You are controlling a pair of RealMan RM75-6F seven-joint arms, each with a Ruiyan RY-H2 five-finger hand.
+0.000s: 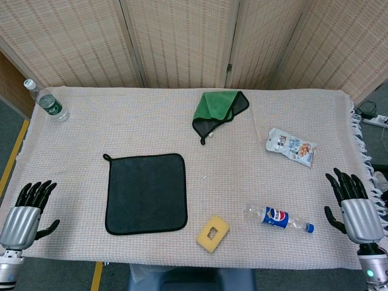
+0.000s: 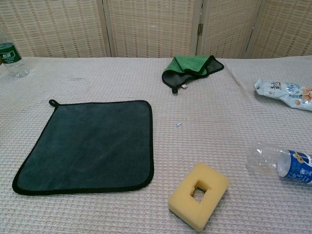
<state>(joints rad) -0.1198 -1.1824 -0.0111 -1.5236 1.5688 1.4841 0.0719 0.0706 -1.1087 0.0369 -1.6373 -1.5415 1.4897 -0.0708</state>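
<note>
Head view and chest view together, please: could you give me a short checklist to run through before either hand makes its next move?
1. Left hand holds nothing, fingers apart: ok.
2. Right hand holds nothing, fingers apart: ok.
3. Dark grey square cloth lies flat and unfolded: ok.
4. Yellow rectangular sponge with a hole lies apart from the cloth: ok.
5. Clear plastic bottle with blue label lies on its side, so it may roll: not ok.
6. Green-labelled clear bottle at the far left corner, cap tight: cannot tell.

head: high, looking down | chest: low, near | shared: sponge [image 1: 213,233]
</note>
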